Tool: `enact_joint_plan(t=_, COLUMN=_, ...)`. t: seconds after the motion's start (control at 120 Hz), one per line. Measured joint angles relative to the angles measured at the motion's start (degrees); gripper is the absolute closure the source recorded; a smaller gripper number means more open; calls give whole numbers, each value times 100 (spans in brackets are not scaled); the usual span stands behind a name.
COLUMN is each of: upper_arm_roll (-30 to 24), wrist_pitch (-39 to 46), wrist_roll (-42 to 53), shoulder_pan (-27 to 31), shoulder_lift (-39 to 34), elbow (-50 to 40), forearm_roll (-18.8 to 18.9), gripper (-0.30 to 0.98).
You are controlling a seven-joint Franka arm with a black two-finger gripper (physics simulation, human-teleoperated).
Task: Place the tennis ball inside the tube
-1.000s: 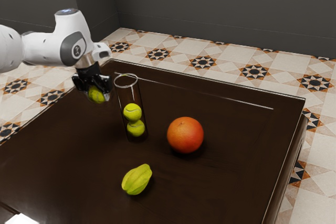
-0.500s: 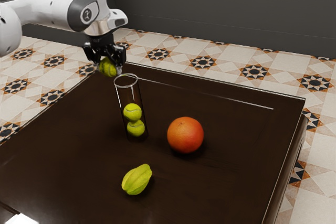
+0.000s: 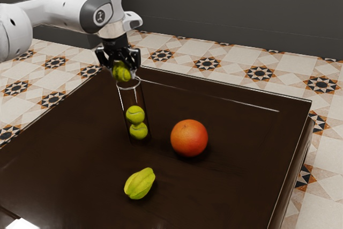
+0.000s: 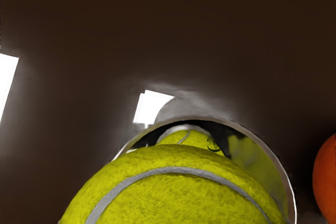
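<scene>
- The black end effector (image 3: 124, 70) pinches a tennis ball (image 3: 121, 73) between its two fingers, at the mouth of a clear tube (image 3: 132, 95).
- The held ball hangs at the rim (image 3: 140, 80), toward the exterior view's left; whether the two touch is impossible to tell.
- Inside the tube, which stands upright on the dark, glossy counter (image 3: 80, 148), an upper ball (image 3: 135, 115) rests on a lower ball (image 3: 138, 131).
- The wrist view looks past the held ball's pale seam to a ball within the tube.
- The white arm (image 3: 102, 12) reaches in from the exterior view's upper left.
- A round orange fruit (image 3: 189, 138) sits near the tube, with a yellow-green star fruit (image 3: 140, 183) apart from both.
- Patterned tiles (image 3: 207, 64) cover the floor beyond.
</scene>
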Motion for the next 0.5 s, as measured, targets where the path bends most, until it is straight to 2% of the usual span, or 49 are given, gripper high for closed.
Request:
enact_joint_plan(t=0.058, upper_arm_roll=1, wrist_pitch=2, wrist_roll=-57, shoulder_pan=10, shoulder_lift=78, elbow=76, forearm_roll=-5, gripper=33)
enact_joint_plan(t=0.292, upper_arm_roll=5, wrist_pitch=3, wrist_roll=-291, shoulder_pan=11, shoulder_lift=78, elbow=56, forearm_roll=-208, gripper=12)
enact_joint_plan(t=0.408, upper_arm_roll=15, wrist_pitch=-82, wrist_roll=-343, shoulder_pan=4, shoulder_lift=-552, elbow=-378, forearm_roll=-202, gripper=7)
enact_joint_plan(t=0.5, upper_arm_roll=-11, wrist_pitch=-323, wrist_roll=-220, shoulder_pan=-1, shoulder_lift=-1109, elbow=-501, forearm_roll=46, gripper=4)
